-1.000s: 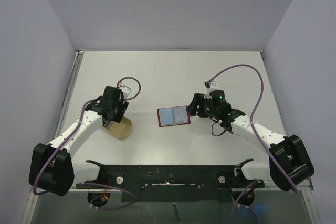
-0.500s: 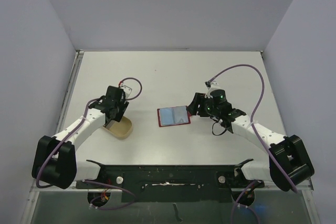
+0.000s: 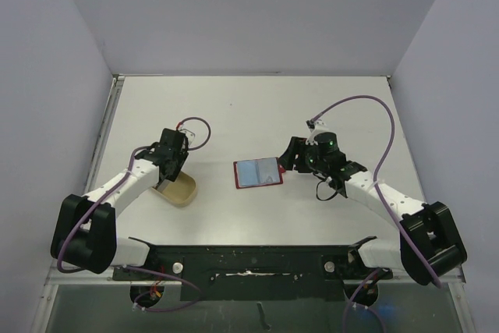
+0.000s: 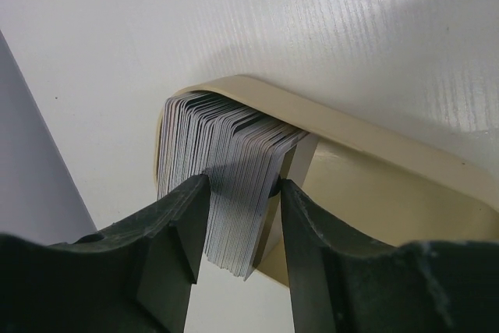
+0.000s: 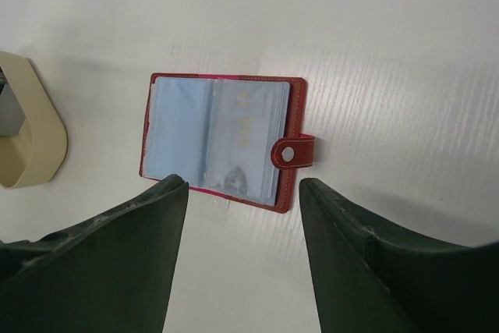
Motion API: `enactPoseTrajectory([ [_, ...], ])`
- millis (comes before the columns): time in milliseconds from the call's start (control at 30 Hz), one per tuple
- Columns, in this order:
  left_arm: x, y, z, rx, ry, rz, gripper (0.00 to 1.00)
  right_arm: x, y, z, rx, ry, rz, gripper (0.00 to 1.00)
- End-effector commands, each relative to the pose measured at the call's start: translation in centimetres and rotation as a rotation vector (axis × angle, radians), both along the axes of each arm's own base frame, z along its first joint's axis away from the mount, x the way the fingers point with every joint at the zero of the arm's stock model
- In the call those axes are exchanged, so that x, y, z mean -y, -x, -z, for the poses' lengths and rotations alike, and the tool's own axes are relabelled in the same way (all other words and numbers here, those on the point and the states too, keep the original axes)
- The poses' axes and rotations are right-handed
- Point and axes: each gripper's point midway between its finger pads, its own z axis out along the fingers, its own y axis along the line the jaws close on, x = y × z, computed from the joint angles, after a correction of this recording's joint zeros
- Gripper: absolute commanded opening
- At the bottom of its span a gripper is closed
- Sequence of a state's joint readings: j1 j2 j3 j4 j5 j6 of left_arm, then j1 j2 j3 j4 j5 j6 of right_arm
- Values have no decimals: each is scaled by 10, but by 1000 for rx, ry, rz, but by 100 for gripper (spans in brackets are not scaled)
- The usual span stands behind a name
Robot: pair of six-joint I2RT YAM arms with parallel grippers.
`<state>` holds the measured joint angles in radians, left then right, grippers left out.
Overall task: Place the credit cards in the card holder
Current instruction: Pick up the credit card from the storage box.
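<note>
Red with a stitched edge, the card holder [image 5: 222, 142] lies open and flat on the white table [image 3: 257, 115], just ahead of the right gripper [image 5: 243, 185] and centred between its two fingers. Its snap tab [image 5: 292, 152], with a round metal stud, points toward the right-hand finger. The pale blue sleeves inside carry faint light marks, too washed out to read. The right arm reaches forward and inward, with its wrist tipped down at the holder and its jaws spread wide, holding nothing. The left arm stretches forward with its wrist pitched steeply down over the tan dish [image 4: 374, 169]. There the credit cards [image 4: 226, 161] stand on edge in a fanned grey stack with no legible print. The left gripper [image 4: 243, 185] straddles a bunch of cards from that stack, its fingers close on either side. Whether they already pinch the bunch cannot be told.
</note>
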<state>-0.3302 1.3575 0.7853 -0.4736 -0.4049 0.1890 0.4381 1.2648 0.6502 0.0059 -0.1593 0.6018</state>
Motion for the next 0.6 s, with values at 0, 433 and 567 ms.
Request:
enactPoseTrajectory([
  [0,-6,-12,-11,55,-27,-24,38,-2,-9,-26,96,-40,-3,60],
  [433,-3,-12,-21,64,-44,-18,28,-3,-9,-27,99,-47,-9,60],
  [567,-1,-11,-23,63,-42,-16,25,-4,-9,-27,96,-48,-10,60],
])
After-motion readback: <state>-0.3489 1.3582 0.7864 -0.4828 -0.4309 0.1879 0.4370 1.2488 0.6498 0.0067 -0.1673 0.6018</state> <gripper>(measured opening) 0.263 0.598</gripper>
